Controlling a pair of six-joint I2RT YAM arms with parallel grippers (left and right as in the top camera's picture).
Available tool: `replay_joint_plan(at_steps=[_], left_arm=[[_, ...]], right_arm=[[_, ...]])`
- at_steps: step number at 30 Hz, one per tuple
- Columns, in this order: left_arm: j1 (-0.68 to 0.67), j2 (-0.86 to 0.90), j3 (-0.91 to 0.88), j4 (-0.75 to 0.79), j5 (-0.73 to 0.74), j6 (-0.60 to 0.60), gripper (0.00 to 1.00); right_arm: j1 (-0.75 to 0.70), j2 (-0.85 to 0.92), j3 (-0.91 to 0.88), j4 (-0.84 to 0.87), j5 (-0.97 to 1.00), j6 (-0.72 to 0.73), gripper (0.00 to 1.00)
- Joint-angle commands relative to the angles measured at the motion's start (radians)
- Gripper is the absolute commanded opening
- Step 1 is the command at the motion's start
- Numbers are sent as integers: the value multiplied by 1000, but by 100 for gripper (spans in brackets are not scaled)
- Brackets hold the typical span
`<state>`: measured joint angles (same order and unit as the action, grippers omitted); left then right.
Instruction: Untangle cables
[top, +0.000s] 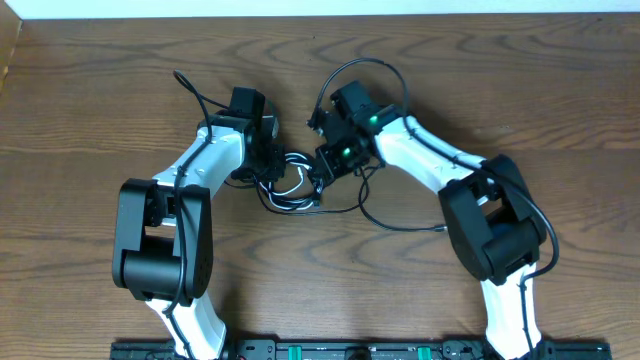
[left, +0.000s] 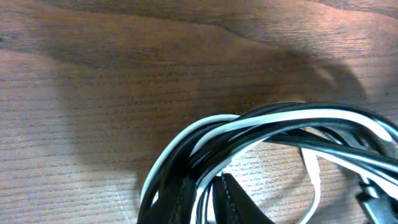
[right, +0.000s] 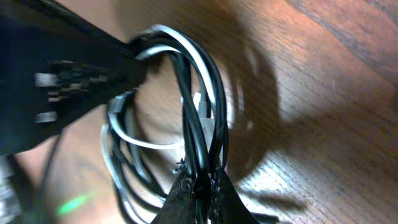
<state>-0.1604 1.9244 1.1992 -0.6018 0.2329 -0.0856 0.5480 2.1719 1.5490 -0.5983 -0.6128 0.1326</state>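
Note:
The cables (top: 292, 186) are a small knot of black cords and one white cord lying on the wooden table between the two arms. In the left wrist view the cables (left: 273, 127) arc across the lower frame, and black and white strands run between the fingers of my left gripper (left: 206, 185), which is partly open. In the right wrist view my right gripper (right: 200, 178) pinches black strands of the cables (right: 199, 93), which loop upward from it. Seen from overhead, the left gripper (top: 270, 160) and right gripper (top: 325, 168) face each other across the bundle.
One thin black cord (top: 400, 222) trails off to the right of the bundle toward the right arm's base. The left arm's dark body (right: 62, 81) fills the upper left of the right wrist view, close to the loops. Bare wooden table (top: 90, 100) surrounds the arms.

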Motion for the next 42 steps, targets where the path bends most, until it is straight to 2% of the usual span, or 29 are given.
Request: replay_joint_plan(at_steps=[1, 10, 14, 16, 24, 26, 28, 30, 32, 34, 36, 38, 42], left_arm=[[-2, 66, -17, -3, -6, 2, 19], [-2, 67, -17, -5, -23, 2, 19], [-2, 74, -18, -19, -154, -43, 19], [1, 92, -18, -35, -237, -113, 19], [36, 124, -39, -39, -231, -178, 19], [38, 124, -40, -46, -189, -171, 19], [38, 121, -39, -45, -93, -113, 19], [39, 106, -29, -49, 25, -53, 19], [44, 76, -22, -51, 72, -53, 19], [56, -8, -16, -37, 135, -53, 19], [60, -83, -16, -21, 152, -53, 24], [59, -152, -16, -12, 146, -53, 34], [59, -222, -16, -11, 82, -53, 35]], right_arm=[[-33, -34, 3, -7, -239, -34, 1], [-31, -34, 2, -102, -34, -53, 1], [-38, -34, 2, -123, -9, -40, 1], [-41, -34, 2, -165, 137, -32, 1], [-45, -34, 2, -248, 400, -21, 1], [-47, -34, 2, -246, 405, -21, 1], [-50, -34, 3, -229, 382, -48, 1], [-51, -35, 29, -231, 260, -120, 2], [-55, -35, 58, -233, 175, -122, 6], [-58, -35, 108, -232, 80, -103, 16], [-57, -35, 121, -232, 79, -50, 27], [-52, -34, 119, -234, 79, -13, 29], [-17, -32, 87, -227, 116, 80, 29]])
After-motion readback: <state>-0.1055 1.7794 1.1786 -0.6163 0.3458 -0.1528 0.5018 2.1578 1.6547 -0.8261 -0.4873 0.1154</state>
